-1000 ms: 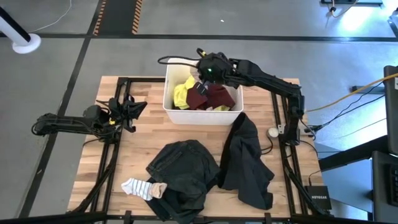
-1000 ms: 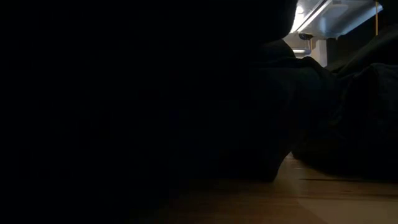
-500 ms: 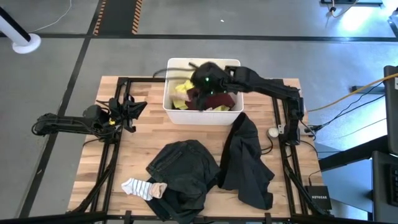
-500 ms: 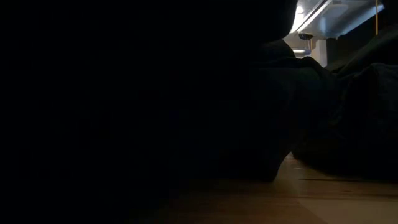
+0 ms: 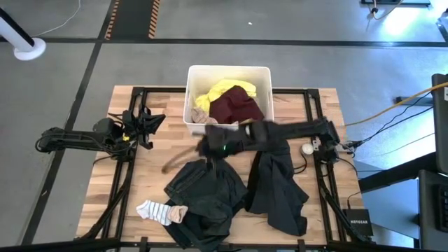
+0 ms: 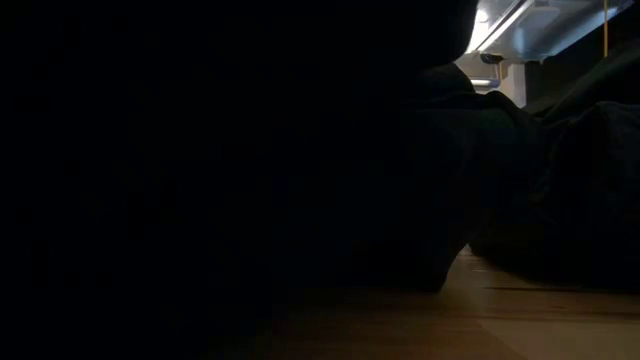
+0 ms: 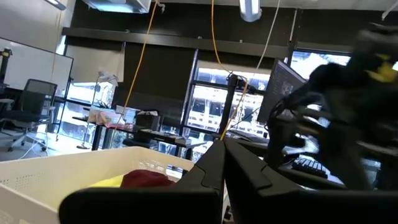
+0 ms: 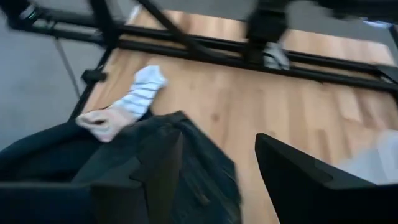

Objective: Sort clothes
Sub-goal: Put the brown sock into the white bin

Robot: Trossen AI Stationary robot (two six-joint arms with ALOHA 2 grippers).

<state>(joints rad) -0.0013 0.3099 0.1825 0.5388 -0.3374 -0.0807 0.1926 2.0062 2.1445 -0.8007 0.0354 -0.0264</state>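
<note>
With fingers spread and empty, the right gripper (image 5: 210,145) hangs at frame centre above the dark grey denim (image 5: 203,196) crumpled lower-centre, probably limp and weighty, best pinched at a raised fold.

Bin: we see a white plastic bin (image 5: 229,124) at the wooden table's (image 5: 168,150) far edge.

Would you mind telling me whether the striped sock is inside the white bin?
No, the striped sock lies on the wooden table beside the dark denim garment, well away from the white bin.
</note>
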